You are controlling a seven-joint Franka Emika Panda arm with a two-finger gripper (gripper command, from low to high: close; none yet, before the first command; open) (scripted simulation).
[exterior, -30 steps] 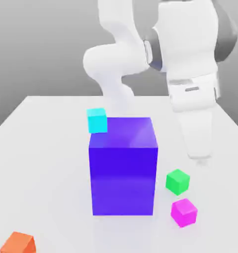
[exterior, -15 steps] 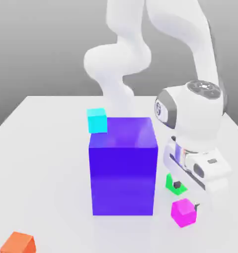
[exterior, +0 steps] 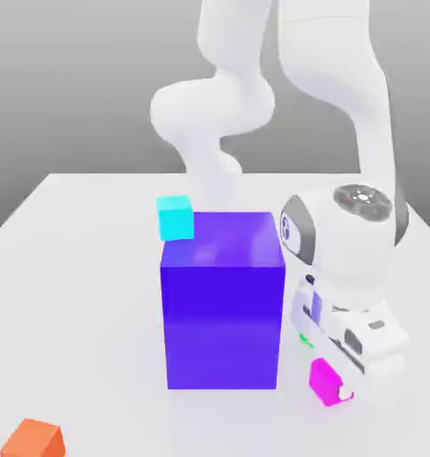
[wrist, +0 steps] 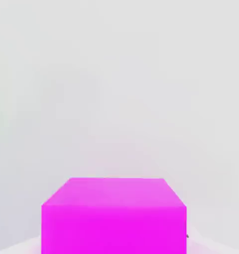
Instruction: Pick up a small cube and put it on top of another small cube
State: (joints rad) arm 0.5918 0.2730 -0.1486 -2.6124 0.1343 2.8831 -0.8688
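Your gripper (exterior: 336, 386) sat low at table's (exterior: 85, 268) near edge, toward exterior view's right, jaws closed tight around small magenta cube (exterior: 324, 379), cube resting on table surface. Hand camera showed you same cube (wrist: 114, 216) close up. Sliver of green cube (exterior: 303, 338) peeked from behind hand. Big blue-purple block (exterior: 223, 303) stood just beside. Cyan cube (exterior: 175, 217) behind block; orange cube (exterior: 33, 439) at near corner.

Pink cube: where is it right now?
On the white table, low on the exterior view's right: the pink cube sits under the end effector, just right of the big blue block.
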